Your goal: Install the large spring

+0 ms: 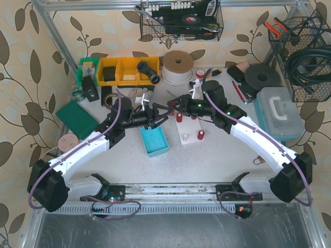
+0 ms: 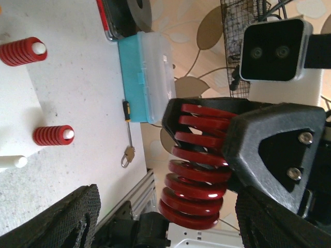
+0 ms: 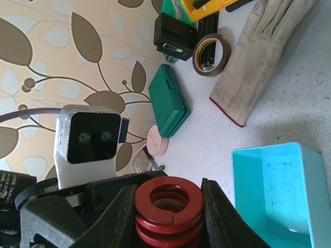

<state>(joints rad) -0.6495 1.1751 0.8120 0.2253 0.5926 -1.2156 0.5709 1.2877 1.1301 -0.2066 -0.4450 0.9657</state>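
Pinching the large spring (image 3: pixel 168 199) tight in the right gripper (image 3: pixel 168 213), up above the tabletop (image 1: pixel 217 160). Holding the left gripper (image 2: pixel 170 222) wide open right beside it. Could slip, fall and roll away if let go too soon, before getting pinched from the other side.

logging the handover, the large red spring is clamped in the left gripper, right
Not quite: the large red spring is clamped in the right gripper, not the left. The right wrist view shows it between that gripper's own fingers. The left gripper is open, its fingers spread either side of the spring.
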